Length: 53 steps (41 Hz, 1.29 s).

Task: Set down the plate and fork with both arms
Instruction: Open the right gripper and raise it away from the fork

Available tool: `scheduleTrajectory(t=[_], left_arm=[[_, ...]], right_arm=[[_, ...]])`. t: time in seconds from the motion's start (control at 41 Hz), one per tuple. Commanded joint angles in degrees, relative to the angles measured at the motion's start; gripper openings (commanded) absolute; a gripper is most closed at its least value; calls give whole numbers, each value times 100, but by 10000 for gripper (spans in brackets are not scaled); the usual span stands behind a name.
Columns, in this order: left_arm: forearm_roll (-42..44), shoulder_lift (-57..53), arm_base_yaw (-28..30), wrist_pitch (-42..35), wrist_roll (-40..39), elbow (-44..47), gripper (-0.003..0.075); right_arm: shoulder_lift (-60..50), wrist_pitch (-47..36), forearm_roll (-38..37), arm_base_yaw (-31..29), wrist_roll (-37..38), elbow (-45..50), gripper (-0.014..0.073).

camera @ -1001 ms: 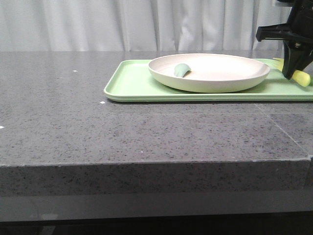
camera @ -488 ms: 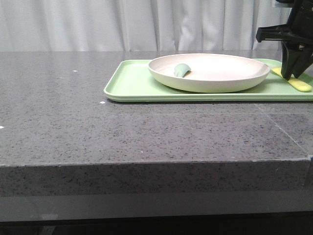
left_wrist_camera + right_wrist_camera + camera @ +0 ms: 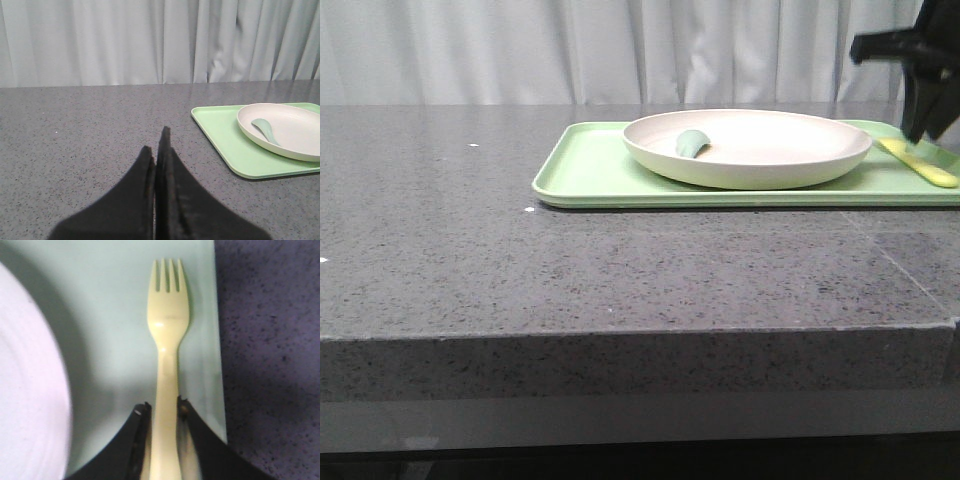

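The cream-white plate [image 3: 760,172] sits on a light-green tray [image 3: 590,170], with a muted green utensil [image 3: 692,143] lying in it. The pale-yellow fork [image 3: 920,163] lies flat on the tray's right end, beside the plate. My right gripper [image 3: 920,132] hangs just above the fork's handle. In the right wrist view its fingers straddle the fork [image 3: 169,315] slightly open, with a gap beside the handle; my right gripper [image 3: 163,407] is next to the plate [image 3: 25,390]. My left gripper [image 3: 155,142] is shut and empty over bare table, left of the tray [image 3: 220,135] and plate [image 3: 295,145].
The grey speckled table [image 3: 620,260] stretches left of the tray and toward its front edge. White curtains [image 3: 570,50] hang behind the table. The tray's right rim [image 3: 215,340] runs close beside the fork, with table beyond it.
The right gripper lowered the tilted fork flat onto the tray, let go of it and rose a little. Plate, tray and green utensil have not moved.
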Motion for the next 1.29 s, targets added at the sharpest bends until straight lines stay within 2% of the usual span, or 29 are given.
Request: scheduleTrajectory(t=[0.0,0.195,0.391,0.513,0.708,1.05,1.27], left_arm=[[0,60,8,-458,-65,-140,-18],[0,60,8,-458,-65,-140,-18],[0,60,8,-458,-65,-140,-18],[0,60,8,-458,-65,-140,-18],[0,60,8,-458,-65,-140,-18],[0,60,8,-458,-65,-140,-18],[0,60,8,-458,-65,-140,-18]], right_arm=[[-643,-139,-57,-33,-51,-177,99],[-1169,-126,-57,-33,-51,-177,-76],[-1726,-46,-57,55,-199,-122,-64],[-2328,-274,-57,241,-361,354,-64],[-3669,-1052,-57,500,-400,1859,-64],[-6636,-2721,-57,499,-470,4977,-64],[-8707,-3166,-62,499,-470,6582,-64]])
